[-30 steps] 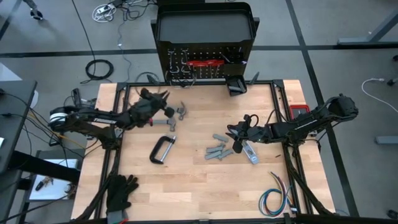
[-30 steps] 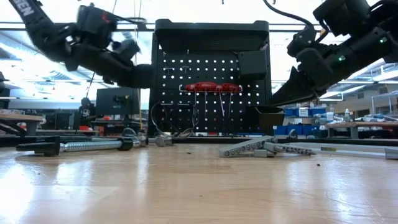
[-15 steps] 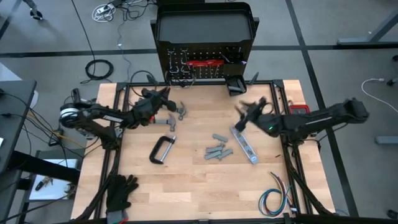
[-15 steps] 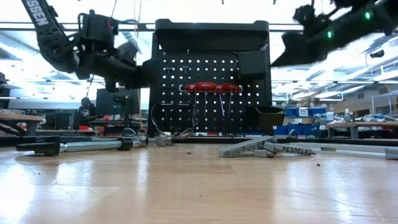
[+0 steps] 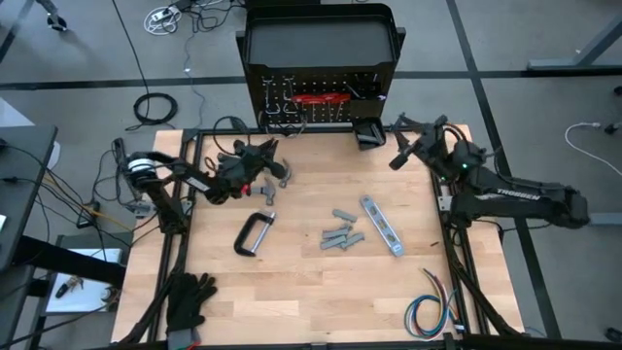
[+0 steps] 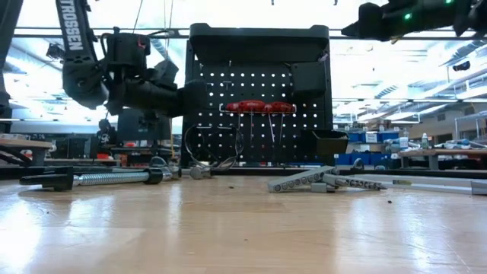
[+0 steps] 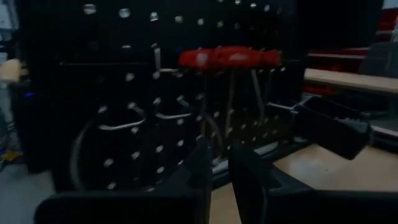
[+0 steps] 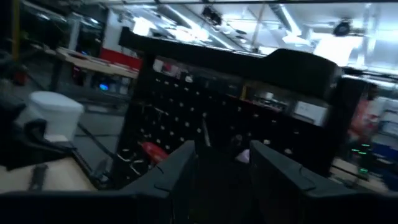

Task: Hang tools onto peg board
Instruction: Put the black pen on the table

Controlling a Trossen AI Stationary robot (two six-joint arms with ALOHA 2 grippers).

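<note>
**Left arm at the peg board, hammers just beside it**

While the left gripper (image 5: pixel 255 160) sits at the far-left of the tabletop (image 5: pixel 311 292), it faces the peg board (image 5: pixel 321 102), which stands just beyond it, red-handled tools (image 5: pixel 316 97) already hung. The two hammers (image 5: pixel 282 173) lie just to its right and near side, and the C-clamp (image 5: pixel 253 234) nearer still. The left arm is closest to all three. Its fingers are slightly open and holding nothing.

The right gripper (image 5: pixel 400 148) is raised at the far-right corner. Its fingers are apart and empty, pointing toward the board. The silver flat bar (image 5: pixel 381 225) lies well apart on its near side, long axis running near-far and slightly slanted.
</note>
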